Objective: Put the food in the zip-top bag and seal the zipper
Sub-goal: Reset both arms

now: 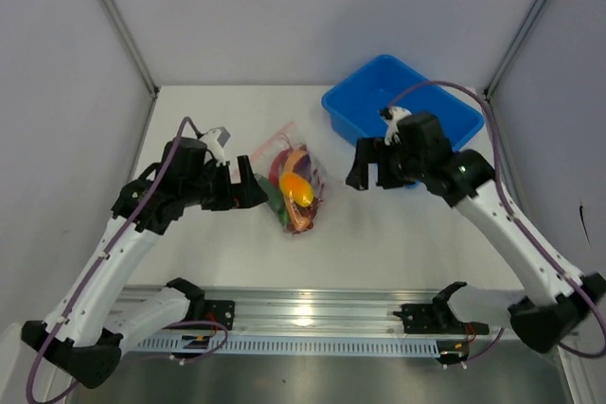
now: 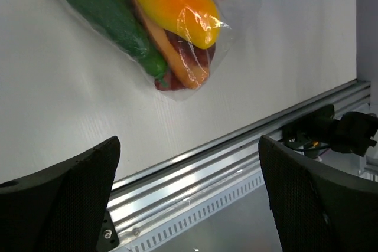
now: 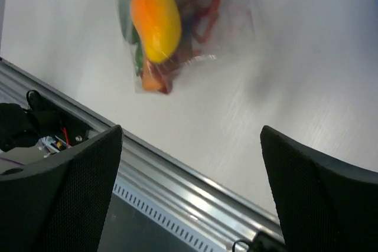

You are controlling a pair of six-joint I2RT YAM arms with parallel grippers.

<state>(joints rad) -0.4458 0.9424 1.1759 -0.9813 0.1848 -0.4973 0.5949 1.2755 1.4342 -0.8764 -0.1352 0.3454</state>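
Note:
The clear zip-top bag (image 1: 305, 172) lies on the white table between my two grippers, with the food inside it. Through the plastic I see a yellow-orange fruit (image 1: 297, 189), a green chili (image 1: 273, 196) and an orange piece (image 1: 301, 217). The pink zipper (image 1: 275, 137) runs along the bag's far edge. My left gripper (image 1: 256, 182) is open and empty just left of the bag. My right gripper (image 1: 367, 175) is open and empty to its right. The left wrist view shows the fruit (image 2: 174, 4), the chili (image 2: 112, 16) and the orange piece (image 2: 177, 66) beyond the gripper (image 2: 189, 193). The right wrist view shows the fruit (image 3: 155, 16) beyond the gripper (image 3: 192, 187).
A blue plastic bin (image 1: 355, 106) stands at the back right, behind my right gripper. The aluminium rail (image 1: 303, 314) runs along the table's near edge. Grey walls close in the table at the left, the back and the right.

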